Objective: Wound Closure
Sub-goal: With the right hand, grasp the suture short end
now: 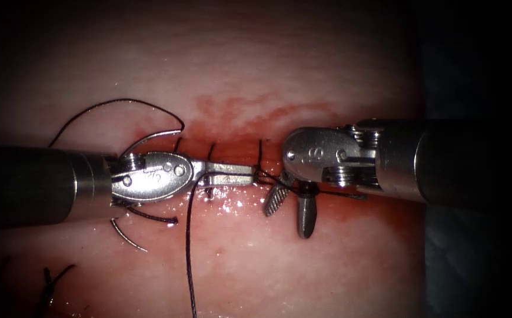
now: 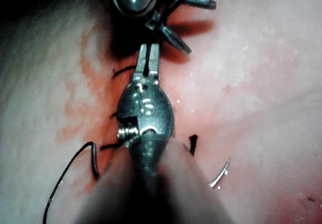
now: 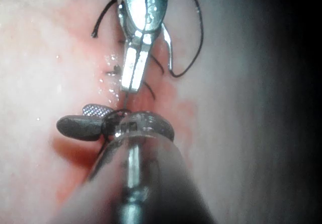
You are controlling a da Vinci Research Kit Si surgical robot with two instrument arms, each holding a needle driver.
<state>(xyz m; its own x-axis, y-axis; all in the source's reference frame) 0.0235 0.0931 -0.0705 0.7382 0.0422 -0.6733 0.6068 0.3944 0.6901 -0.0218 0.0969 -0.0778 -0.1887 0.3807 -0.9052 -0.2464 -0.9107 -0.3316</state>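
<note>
The thin curved steel needle [image 1: 131, 239] lies free on the wet pink pork-belly tissue [image 1: 268, 76] beneath the left arm's steel needle driver [image 1: 232, 172] — neither tool holds it. That left tool's jaws are closed on the dark thread [image 1: 189, 253] at the red cut [image 1: 238, 154]. The right arm's steel needle driver [image 1: 288, 209] has its jaws spread wide, gripping nothing, with thread running across them. Red fluid [image 1: 244, 112] stains the tissue at twelve o'clock of the cut; bare tissue lies open beyond it.
</note>
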